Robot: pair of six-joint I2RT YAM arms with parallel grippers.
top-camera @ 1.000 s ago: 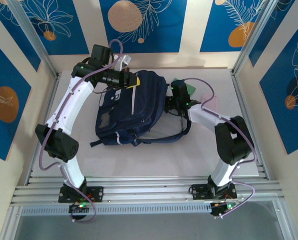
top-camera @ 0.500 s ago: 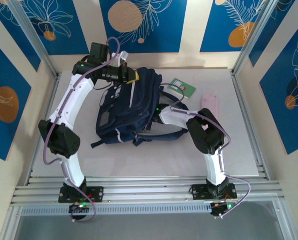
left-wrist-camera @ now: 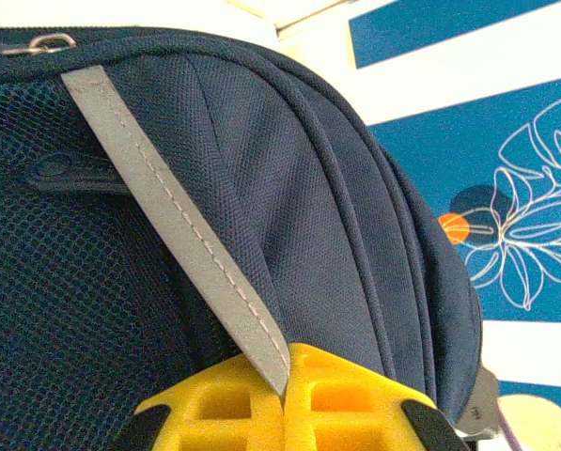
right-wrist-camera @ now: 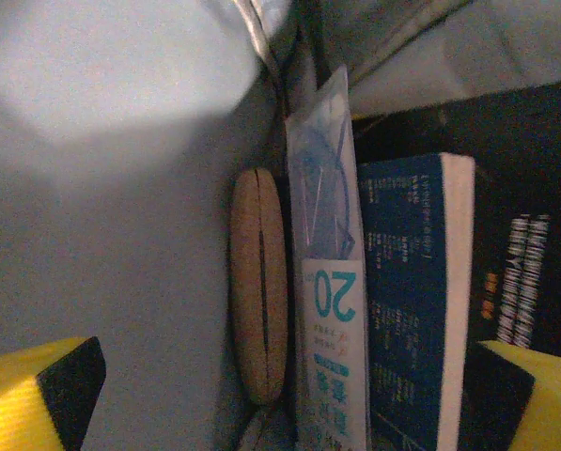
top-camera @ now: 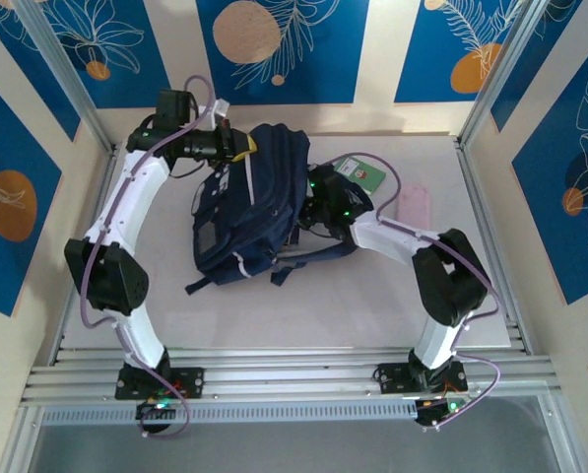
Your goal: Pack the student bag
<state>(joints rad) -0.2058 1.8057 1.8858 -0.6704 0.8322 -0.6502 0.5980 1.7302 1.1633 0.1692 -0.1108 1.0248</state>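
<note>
While the left gripper [left-wrist-camera: 285,395] pinches the grey stripe [left-wrist-camera: 167,216] of the student bag [top-camera: 254,212], lying at the middle of the table [top-camera: 372,296], the right gripper [right-wrist-camera: 280,385] gapes wide inside it.

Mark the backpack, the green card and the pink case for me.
backpack [top-camera: 272,187], overhead view, on its navy fabric beside the grey stripe.
green card [top-camera: 364,174], overhead view, on its middle.
pink case [top-camera: 415,205], overhead view, on its flat top.
</note>
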